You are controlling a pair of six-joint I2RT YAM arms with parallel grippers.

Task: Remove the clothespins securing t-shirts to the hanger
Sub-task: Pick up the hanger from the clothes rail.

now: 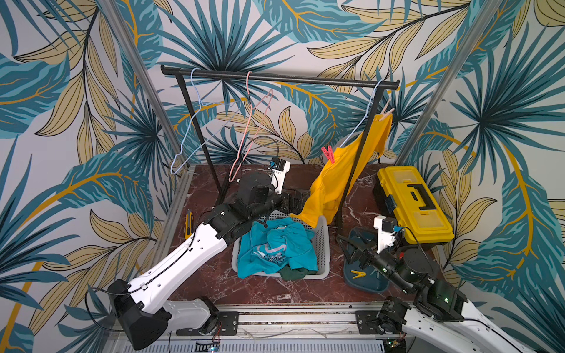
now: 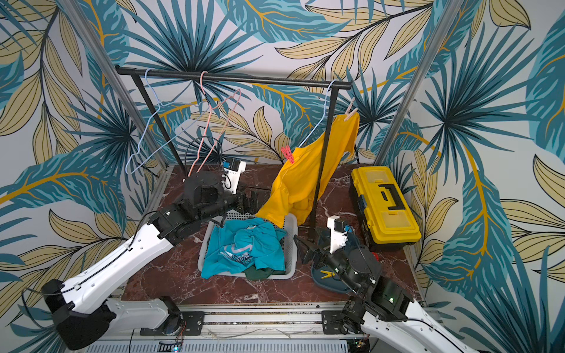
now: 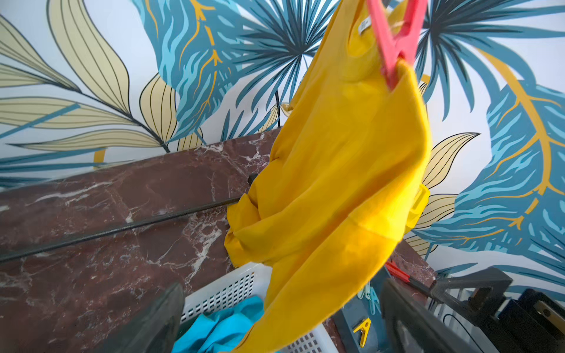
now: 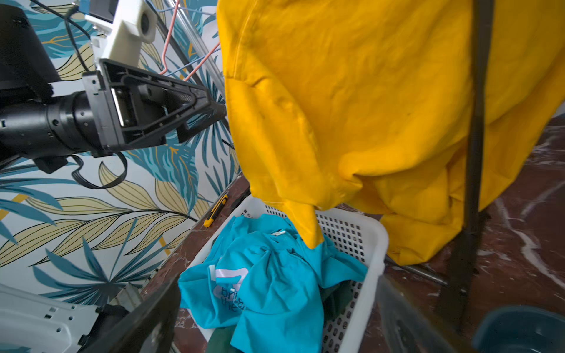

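Clothespins (image 2: 287,154) of smooth plastic pinch the limp yellow shirt (image 1: 336,180) to a thin wire hanger (image 1: 372,101) at the right end of the black rail (image 1: 275,76): a red-pink clothespin (image 1: 327,154) right of centre and a peach clothespin (image 1: 385,112) higher up (a yellow clothespin (image 1: 357,274) lies in the dark tray (image 1: 367,287), lower right). The left gripper (image 1: 301,198), jaws apart and empty, sits just beside the shirt's edge above the perforated white basket (image 1: 324,244). The right gripper (image 1: 351,249), jaws also apart, holds nothing.
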